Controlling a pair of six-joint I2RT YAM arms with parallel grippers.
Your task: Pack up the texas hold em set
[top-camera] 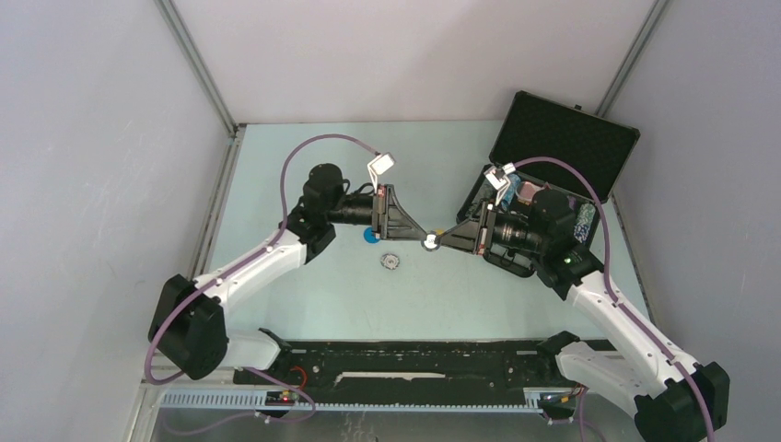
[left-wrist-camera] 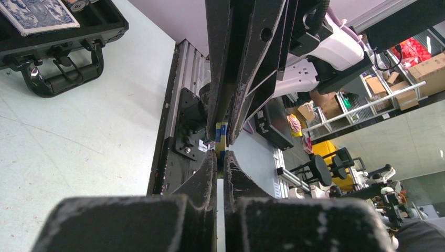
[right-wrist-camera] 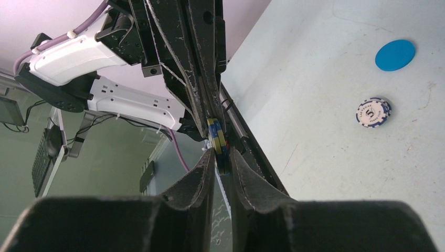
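Chip (right-wrist-camera: 218, 136): held level between both grippers.
Left gripper (left-wrist-camera: 221, 157): clamped on chip.
Right gripper (right-wrist-camera: 222, 157): narrowed around chip; grip unclear.

**A:** Where does the briefcase (left-wrist-camera: 107, 23) stand?

**B:** At the table's (top-camera: 304, 184) back right. Its lid (top-camera: 564, 138) is raised behind the base, and its handle (left-wrist-camera: 63, 73) faces the table's middle. A card deck (left-wrist-camera: 36, 13) and rows of chips (top-camera: 582, 219) lie inside.

**A:** And to the left of the case?

**B:** Nearest it is a chip stack (right-wrist-camera: 218, 142), held level off the table, where the left gripper (top-camera: 422, 238) and right gripper (top-camera: 442, 240) meet tip to tip. Farther left a loose chip (top-camera: 390, 261) lies on the table. A flat disc (top-camera: 369, 234) lies beyond that, slightly farther back.
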